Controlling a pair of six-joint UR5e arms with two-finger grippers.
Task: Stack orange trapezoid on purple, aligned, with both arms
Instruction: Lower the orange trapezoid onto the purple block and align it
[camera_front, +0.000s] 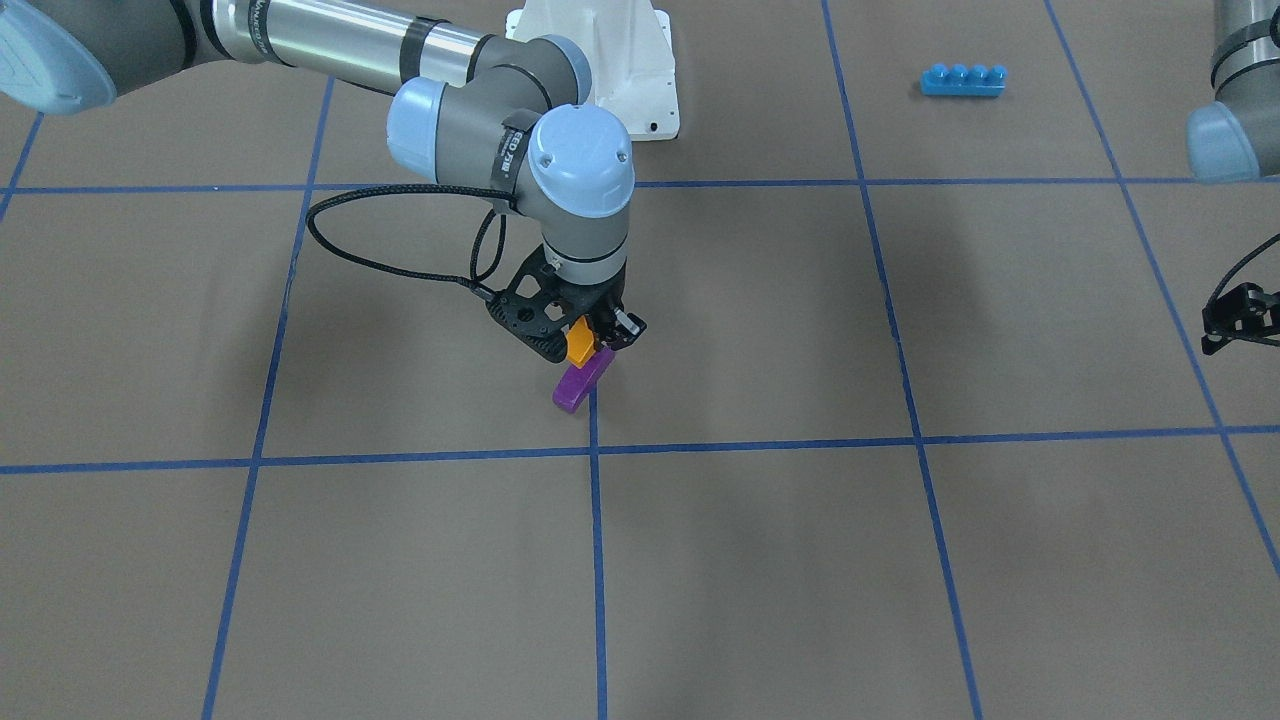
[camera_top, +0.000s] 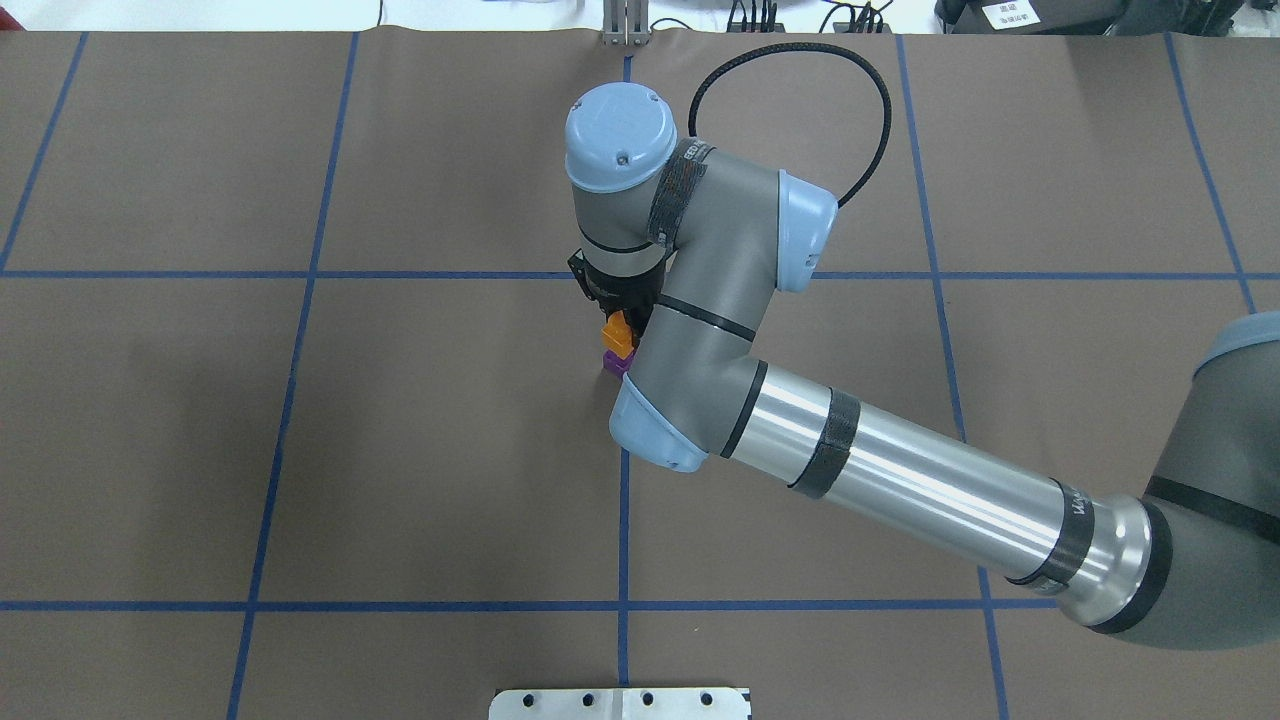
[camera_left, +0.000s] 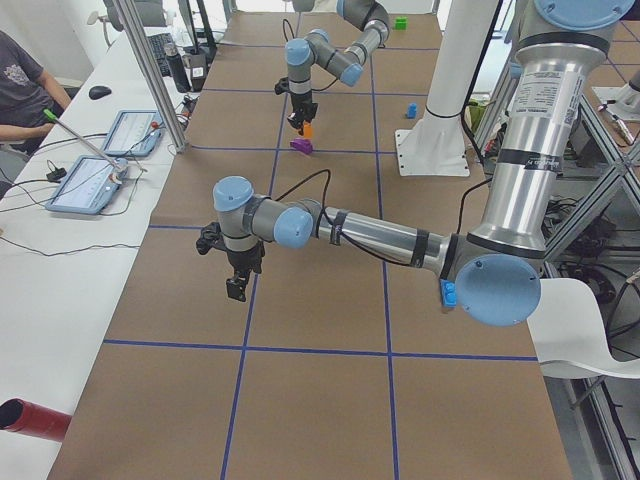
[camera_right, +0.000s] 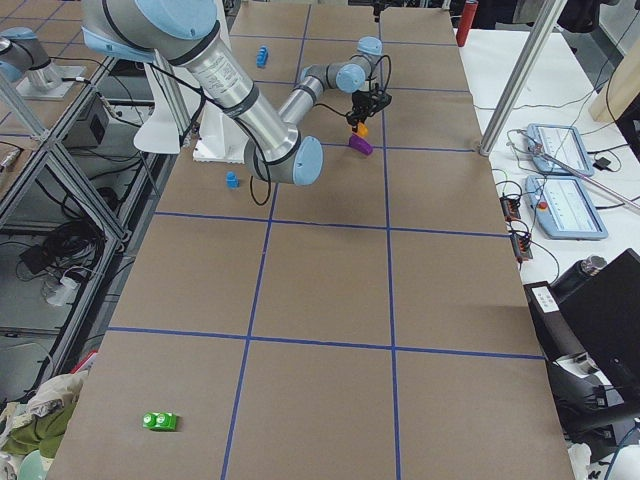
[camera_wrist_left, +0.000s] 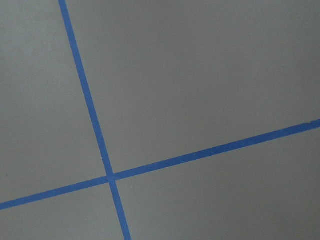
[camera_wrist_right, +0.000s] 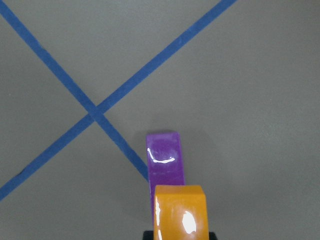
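Observation:
My right gripper (camera_front: 592, 345) is shut on the orange trapezoid (camera_front: 579, 341) and holds it just over the robot-side end of the purple block (camera_front: 580, 384), which lies flat on the brown table by a blue tape line. I cannot tell whether the two touch. The right wrist view shows the orange block (camera_wrist_right: 180, 212) in front of the purple one (camera_wrist_right: 165, 157). From overhead the orange (camera_top: 618, 333) and purple (camera_top: 616, 362) peek out beside the right arm. My left gripper (camera_front: 1238, 318) hovers empty at the table's far side; I cannot tell whether its jaws are open.
A long blue four-stud brick (camera_front: 963, 79) lies near the white base plate (camera_front: 620, 60). A small blue block (camera_right: 231, 180) sits by the base and a green block (camera_right: 160, 421) at the near right end. A person and tablets (camera_left: 110, 150) are along the side.

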